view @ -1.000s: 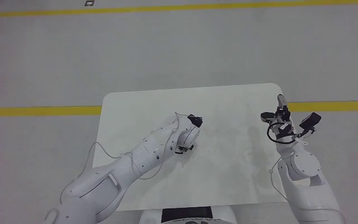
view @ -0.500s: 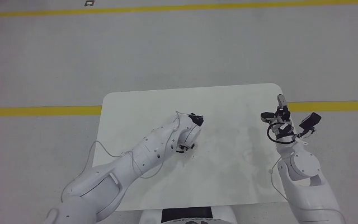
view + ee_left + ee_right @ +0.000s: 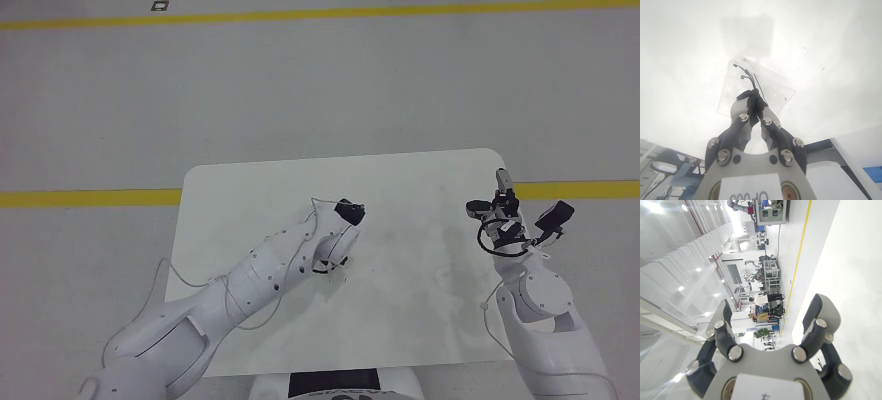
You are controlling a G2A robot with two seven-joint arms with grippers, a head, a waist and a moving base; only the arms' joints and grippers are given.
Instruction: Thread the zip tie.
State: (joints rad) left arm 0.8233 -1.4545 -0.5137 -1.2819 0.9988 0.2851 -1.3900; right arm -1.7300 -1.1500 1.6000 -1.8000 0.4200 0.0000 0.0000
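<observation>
**A:** What's the surface like?

**B:** A white counter [image 3: 420,300] with rounded corners, standing on a pale grey floor [image 3: 300,90]. A yellow line [image 3: 90,198] on the floor runs out from behind the counter on both sides. A clear square tray [image 3: 776,83] lies flat on the counter, near its middle.

**A:** And the room?

**B:** From the right wrist view, it is a bright hall with rows of ceiling lights [image 3: 680,288] and framed machine racks [image 3: 770,213] along the far side of the floor.

**A:** Start at the left. How does that arm sit?

**B:** It stretches from the counter's near left corner toward the middle, wrist bent downward. The left end effector [image 3: 755,98] has its fingers pressed together, pinching a bunch of black zip ties [image 3: 748,75]. Their heads fan out beyond the fingertips, over the clear tray. I cannot tell whether the ties touch the tray's floor.

**A:** And the right?

**B:** That arm is at the counter's right edge, well apart from the tray. The right end effector [image 3: 770,302] points out along the counter's edge toward the hall, its fingers spread wide with nothing between the pads.
</observation>
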